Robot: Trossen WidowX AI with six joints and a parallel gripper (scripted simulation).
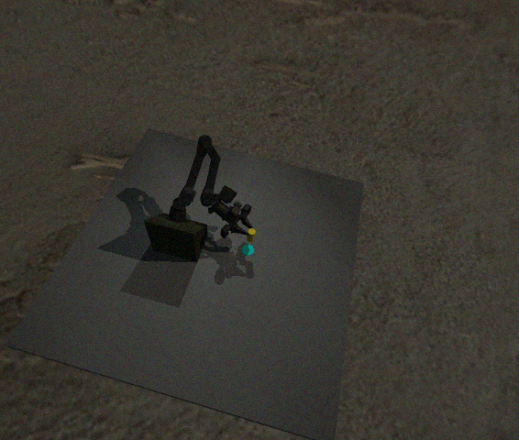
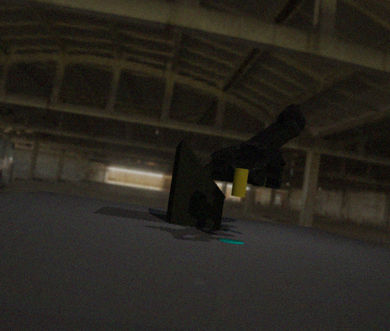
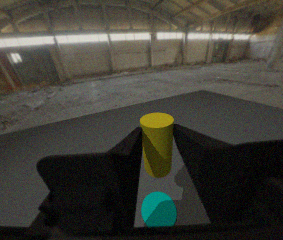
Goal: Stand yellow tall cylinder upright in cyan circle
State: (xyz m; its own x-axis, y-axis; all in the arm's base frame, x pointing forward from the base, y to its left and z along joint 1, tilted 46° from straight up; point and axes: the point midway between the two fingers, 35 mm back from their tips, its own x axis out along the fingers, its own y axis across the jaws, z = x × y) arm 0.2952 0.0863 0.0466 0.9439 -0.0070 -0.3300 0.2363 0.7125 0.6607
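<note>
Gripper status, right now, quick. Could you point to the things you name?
Gripper (image 1: 252,230) (image 3: 157,129): closed on the yellow cylinder (image 1: 251,235) (image 2: 240,183) (image 3: 157,146), holding it roughly upright above the surface.

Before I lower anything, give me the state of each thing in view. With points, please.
Yellow cylinder (image 1: 251,235) (image 2: 240,183) (image 3: 158,146): roughly upright, held off the surface.
Fingers (image 1: 250,230): shut on the cylinder.
Cyan circle (image 1: 248,249) (image 2: 231,241) (image 3: 159,210): unoccupied, partly shadowed.
Arm (image 1: 210,177) (image 2: 271,136): bent, reaching out over the surface.
</note>
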